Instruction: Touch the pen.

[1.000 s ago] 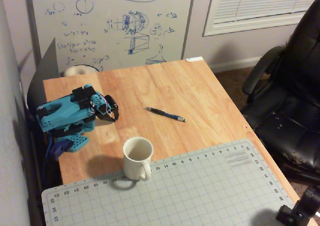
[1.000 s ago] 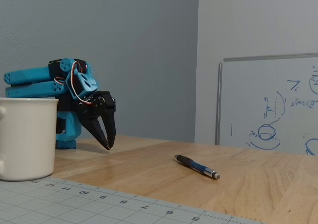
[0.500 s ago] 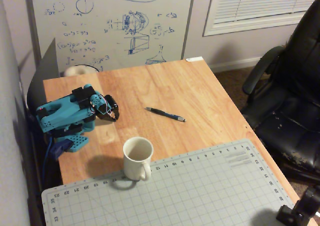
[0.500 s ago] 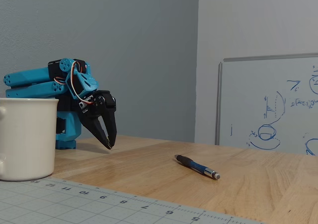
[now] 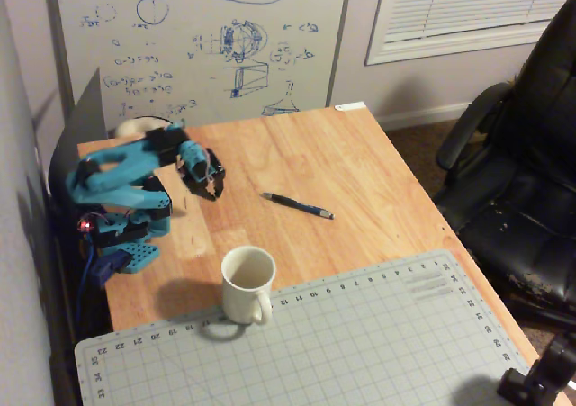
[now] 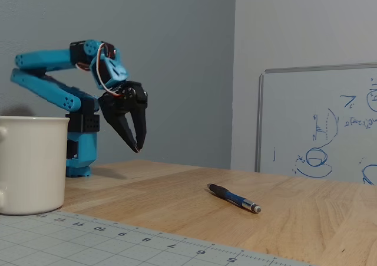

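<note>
The pen (image 5: 297,205) is slim, dark blue-black with a small silvery tip, and lies flat on the wooden table near its middle; in the fixed view the pen (image 6: 233,197) lies right of centre. My gripper (image 5: 212,192) is black, on a folded blue arm at the table's left side. It hangs above the wood, well left of the pen and apart from it. In the fixed view the gripper (image 6: 138,148) points down with its fingertips together, holding nothing.
A white mug (image 5: 247,284) stands near the front on the edge of a grey cutting mat (image 5: 360,343). The arm's blue base (image 5: 126,235) sits at the table's left. A whiteboard (image 5: 198,37) leans behind. A black office chair (image 5: 531,154) stands at the right.
</note>
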Controlling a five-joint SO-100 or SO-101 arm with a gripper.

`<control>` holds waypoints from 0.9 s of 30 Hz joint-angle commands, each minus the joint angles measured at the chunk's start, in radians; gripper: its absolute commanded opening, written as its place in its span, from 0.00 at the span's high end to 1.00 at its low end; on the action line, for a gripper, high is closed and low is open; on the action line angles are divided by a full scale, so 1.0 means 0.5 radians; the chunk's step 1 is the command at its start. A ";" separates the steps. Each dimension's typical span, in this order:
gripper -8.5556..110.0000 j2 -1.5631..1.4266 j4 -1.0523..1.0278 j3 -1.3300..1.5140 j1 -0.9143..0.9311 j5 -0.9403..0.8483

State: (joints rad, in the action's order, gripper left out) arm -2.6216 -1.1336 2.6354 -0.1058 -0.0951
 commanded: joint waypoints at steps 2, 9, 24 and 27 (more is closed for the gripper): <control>0.92 0.488 0.018 -0.525 0.009 -0.015; 0.92 1.058 0.021 -1.089 0.025 -0.015; 0.92 2.332 0.018 -2.221 0.291 -0.015; 0.92 2.507 0.018 -2.402 0.291 -0.018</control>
State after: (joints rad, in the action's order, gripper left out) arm -1.4005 -1.1336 1.5831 0.0337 -0.0966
